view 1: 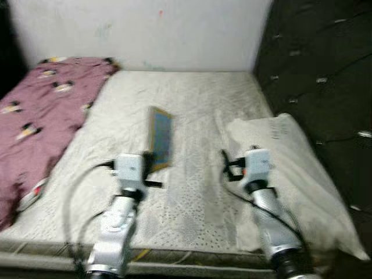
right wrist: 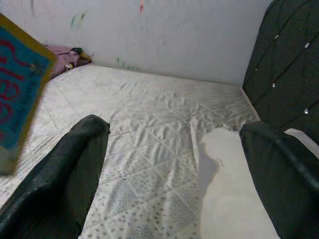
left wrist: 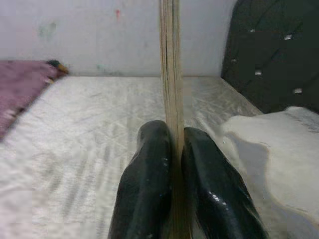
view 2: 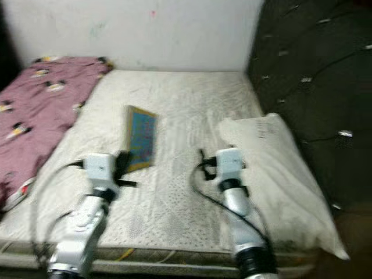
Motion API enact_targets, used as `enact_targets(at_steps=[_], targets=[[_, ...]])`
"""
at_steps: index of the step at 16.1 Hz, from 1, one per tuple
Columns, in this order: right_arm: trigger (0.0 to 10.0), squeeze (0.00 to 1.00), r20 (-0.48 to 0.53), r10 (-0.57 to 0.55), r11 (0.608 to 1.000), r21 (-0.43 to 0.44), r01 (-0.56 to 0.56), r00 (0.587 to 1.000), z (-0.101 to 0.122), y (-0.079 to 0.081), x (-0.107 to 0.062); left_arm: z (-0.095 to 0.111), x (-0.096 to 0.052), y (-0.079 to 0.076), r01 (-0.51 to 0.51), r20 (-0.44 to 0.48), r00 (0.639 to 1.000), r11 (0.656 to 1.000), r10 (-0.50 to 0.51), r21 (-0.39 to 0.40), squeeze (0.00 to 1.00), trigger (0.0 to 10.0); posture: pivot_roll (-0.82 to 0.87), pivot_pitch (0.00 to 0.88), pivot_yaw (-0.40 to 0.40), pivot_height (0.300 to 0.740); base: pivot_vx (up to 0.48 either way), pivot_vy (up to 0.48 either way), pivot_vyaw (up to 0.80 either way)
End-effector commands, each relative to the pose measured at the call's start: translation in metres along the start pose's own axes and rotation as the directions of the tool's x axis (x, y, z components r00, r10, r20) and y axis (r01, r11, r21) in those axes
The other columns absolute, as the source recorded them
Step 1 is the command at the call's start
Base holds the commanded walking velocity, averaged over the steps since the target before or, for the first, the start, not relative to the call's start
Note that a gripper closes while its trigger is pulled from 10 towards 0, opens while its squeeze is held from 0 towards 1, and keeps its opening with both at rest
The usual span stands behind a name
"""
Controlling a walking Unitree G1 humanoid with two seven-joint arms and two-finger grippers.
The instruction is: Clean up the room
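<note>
Left claw has the book up on edge above the bed

The left claw is pinched tight on a thin blue book with a yellow border, holding it upright over the middle of the white mattress, both black fingers flat against its covers. The right claw hangs over the mattress beside the book with its fingers spread wide, gripping nothing. A white pillow lies at the mattress's right edge against the dark tufted headboard, and a pink patterned blanket covers the mattress's left side
</note>
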State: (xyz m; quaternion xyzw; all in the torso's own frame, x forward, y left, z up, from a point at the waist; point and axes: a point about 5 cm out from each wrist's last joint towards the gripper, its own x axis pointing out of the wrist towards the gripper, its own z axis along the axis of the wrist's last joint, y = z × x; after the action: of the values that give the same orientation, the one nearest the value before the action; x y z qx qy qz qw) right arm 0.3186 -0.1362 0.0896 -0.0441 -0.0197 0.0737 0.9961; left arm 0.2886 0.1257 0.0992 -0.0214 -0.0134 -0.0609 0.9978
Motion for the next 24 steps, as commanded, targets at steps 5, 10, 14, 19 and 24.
enact_targets(at_steps=[5,10,14,19,24], targets=[[10.0,0.0,-0.012,-0.007,1.0,-0.005,0.007,1.0,-0.0003,-0.0054,-0.0005,0.0072,0.0015,-0.0016,0.036,0.04,0.999,0.996,-0.032,-0.085,0.0,10.0,-0.04,0.0,0.042,0.74,0.0,0.0,-0.47],[10.0,0.0,-0.025,-0.005,1.0,-0.009,0.004,1.0,-0.0037,-0.0056,-0.0023,0.0011,-0.0037,-0.0001,0.024,0.029,0.999,0.998,-0.022,-0.066,0.0,10.0,-0.04,0.0,0.039,0.74,0.0,0.0,-0.18],[10.0,0.0,-0.026,-0.003,1.0,-0.009,0.002,1.0,-0.0035,-0.0053,-0.0013,0.0029,-0.0004,0.0024,0.022,0.036,0.999,0.998,-0.02,-0.064,0.0,10.0,-0.04,0.0,0.038,0.74,0.0,0.0,0.0],[10.0,0.0,-0.026,-0.002,1.0,-0.012,0.001,1.0,-0.0046,-0.006,-0.004,0.0027,-0.0016,0.0019,0.017,0.042,0.999,0.998,-0.014,-0.066,0.0,10.0,-0.05,0.0,0.037,0.74,0.0,0.0,0.0],[10.0,0.0,-0.022,0.01,1.0,0.007,-0.009,1.0,-0.0049,-0.0061,-0.0059,0.0008,-0.0042,0.0027,0.011,0.04,0.999,0.998,-0.009,-0.065,0.0,10.0,-0.04,0.0,0.033,0.74,0.0,0.0,0.0]])
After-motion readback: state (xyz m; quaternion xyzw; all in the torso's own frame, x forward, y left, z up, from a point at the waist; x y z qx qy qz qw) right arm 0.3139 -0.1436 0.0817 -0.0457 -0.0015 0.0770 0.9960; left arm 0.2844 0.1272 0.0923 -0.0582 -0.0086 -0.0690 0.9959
